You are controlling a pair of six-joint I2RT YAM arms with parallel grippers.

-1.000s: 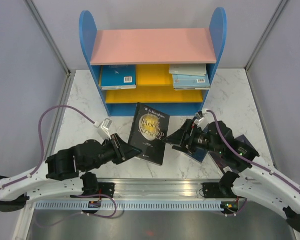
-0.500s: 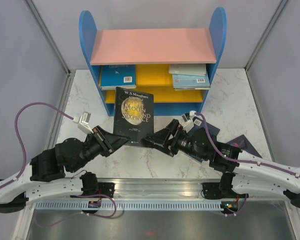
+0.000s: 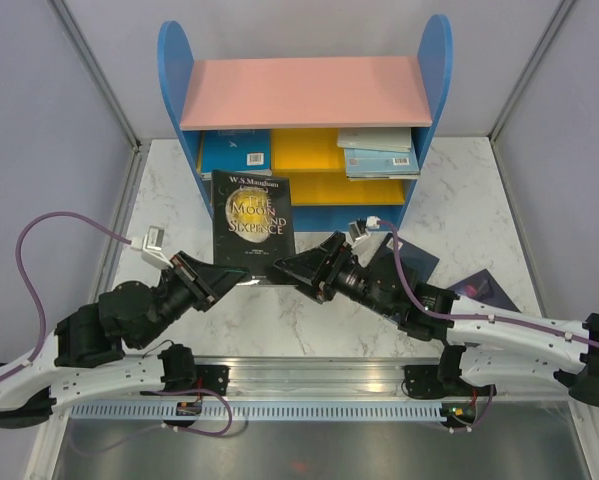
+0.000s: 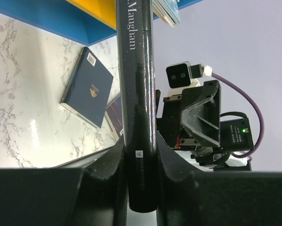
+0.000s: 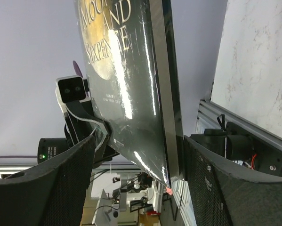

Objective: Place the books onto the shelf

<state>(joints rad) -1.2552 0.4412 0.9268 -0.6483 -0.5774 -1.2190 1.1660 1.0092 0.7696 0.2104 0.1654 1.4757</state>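
The black-and-gold book is held upright in the air in front of the shelf, whose pink top board sits between blue side panels. My left gripper is shut on the book's spine at the lower left corner. My right gripper is open, its fingers straddling the lower right corner of the cover; the book lies close to the right-hand finger, with a gap on the other side. On the shelf lie a teal book and a pale blue stack.
Two dark navy books lie on the marble table to the right, one by the right arm and one nearer the right edge; the first also shows in the left wrist view as a navy book. Grey walls close in both sides.
My left arm has carried the black-and-gold book up and to the left, closer to the shelf. The right gripper's fingers have narrowed a little around it.
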